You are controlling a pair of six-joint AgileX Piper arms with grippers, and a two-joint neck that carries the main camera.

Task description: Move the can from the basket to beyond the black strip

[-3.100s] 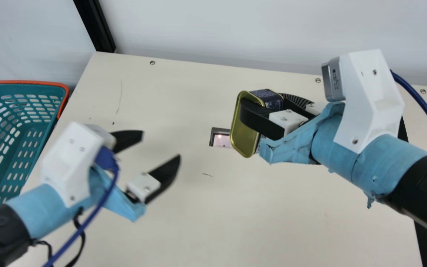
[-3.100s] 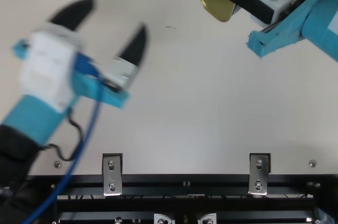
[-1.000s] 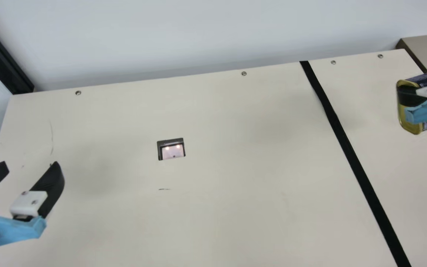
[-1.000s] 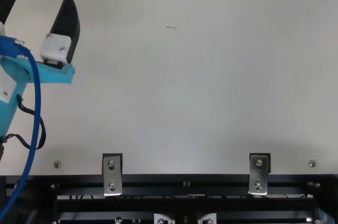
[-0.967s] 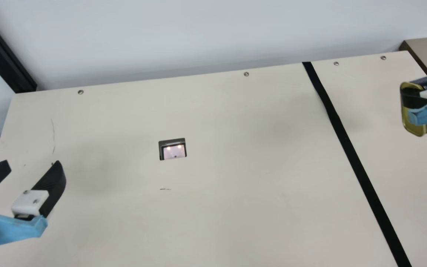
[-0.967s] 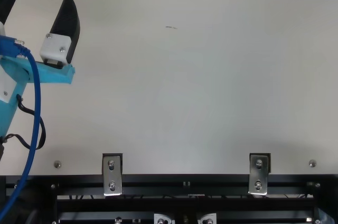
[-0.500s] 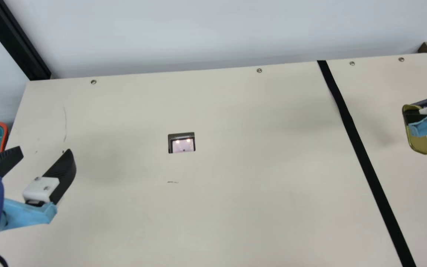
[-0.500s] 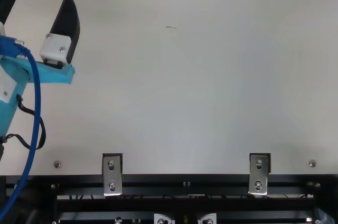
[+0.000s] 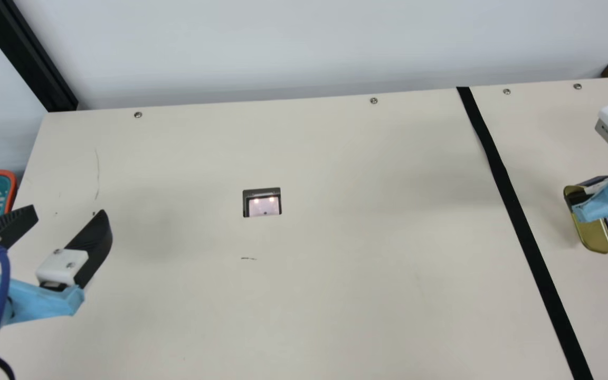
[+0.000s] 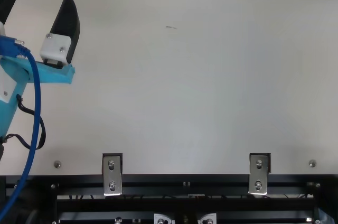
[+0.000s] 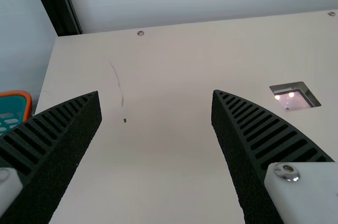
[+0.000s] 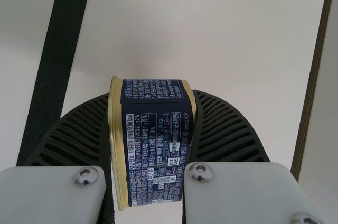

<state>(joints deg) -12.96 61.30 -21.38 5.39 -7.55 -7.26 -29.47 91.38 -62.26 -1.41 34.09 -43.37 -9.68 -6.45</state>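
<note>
Gripping a tilted gold-and-navy can (image 9: 594, 236) right of the black strip (image 9: 515, 214) with the right gripper (image 9: 585, 191), holding the left gripper (image 9: 69, 211) wide apart well left of it, showing an orange-rimmed basket (image 9: 12, 186) farther left.

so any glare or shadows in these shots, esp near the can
Main view: two bright spots glare in the small panel, and a soft shadow lies on the table between the can and the black strip; top view and left wrist view: two bright spots in that panel too; right wrist view: faint shading on the table near the can.
</note>
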